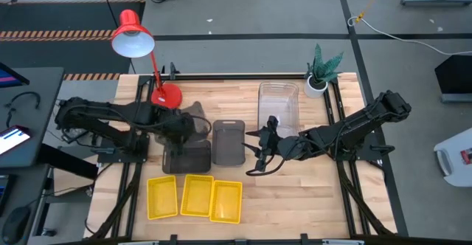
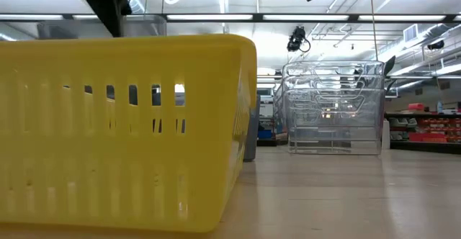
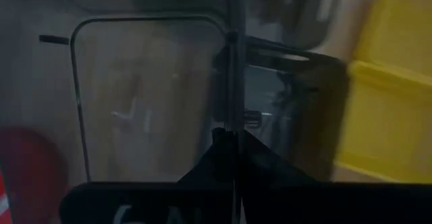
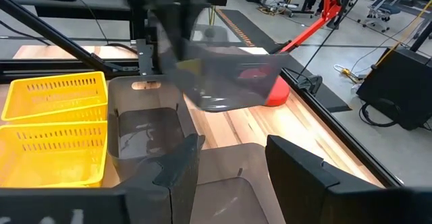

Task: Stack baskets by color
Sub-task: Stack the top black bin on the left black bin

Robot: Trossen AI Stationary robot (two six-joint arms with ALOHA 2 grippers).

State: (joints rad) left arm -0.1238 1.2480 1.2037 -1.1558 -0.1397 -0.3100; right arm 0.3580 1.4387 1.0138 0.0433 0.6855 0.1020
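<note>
Smoky grey basket [image 1: 193, 117] at centre-left of the high view hangs pinched by its rim in the left gripper [image 1: 179, 129] above another grey basket [image 1: 185, 159]; a thin hold could let it swing or slip. Right wrist view, upper middle: it hangs tilted, while the right gripper [image 4: 226, 158] stands wide over a third grey basket [image 4: 233, 183], risking collision.

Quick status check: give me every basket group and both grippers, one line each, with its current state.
Left gripper: shut on the rim of a grey basket, lifted and tilted.
Second grey basket: flat on the table, below the lifted one.
Third grey basket: flat on the table, separate.
Yellow baskets: three side by side, unstacked.
Clear baskets: nested in one stack.
Right gripper: open, empty, above the third grey basket.
</note>
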